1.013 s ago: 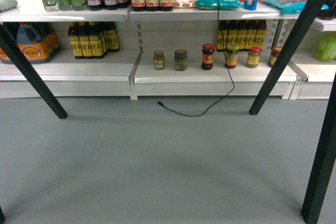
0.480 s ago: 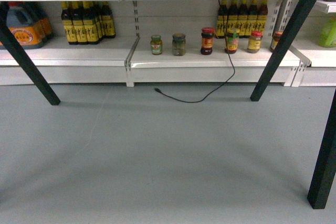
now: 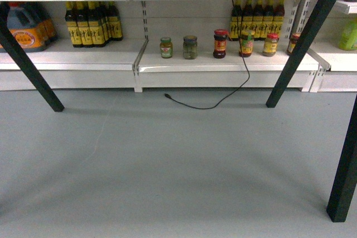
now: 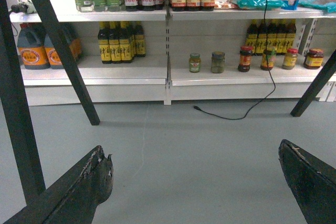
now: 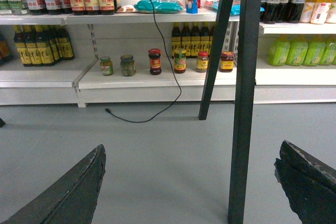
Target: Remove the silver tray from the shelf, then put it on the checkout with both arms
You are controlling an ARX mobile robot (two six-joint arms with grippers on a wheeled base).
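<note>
My head camera looks across bare grey floor (image 3: 167, 160) to a white shelf (image 3: 223, 65) at twelve o'clock. On its low board stand small jars (image 3: 189, 47), with dark sauce bottles (image 3: 92, 23) at ten o'clock and an orange-labelled jug (image 3: 22, 29) farther left. A thin black cable (image 3: 245, 54) hangs down past the jars and curls onto the floor. Dark slanted frame legs (image 3: 309, 37) cross the view at two and nine o'clock.

I see no silver tray in any view, and no checkout counter.

The left gripper (image 4: 202, 182) shows in its wrist camera as two worn black fingers (image 4: 86, 184) at seven and five o'clock, spread wide apart, grasping nothing. The right gripper (image 5: 191, 184) looks the same in its own camera: black fingers (image 5: 76, 190) at the lower corners, released and empty, with a dark upright post (image 5: 244, 98) between them, farther off.
</note>
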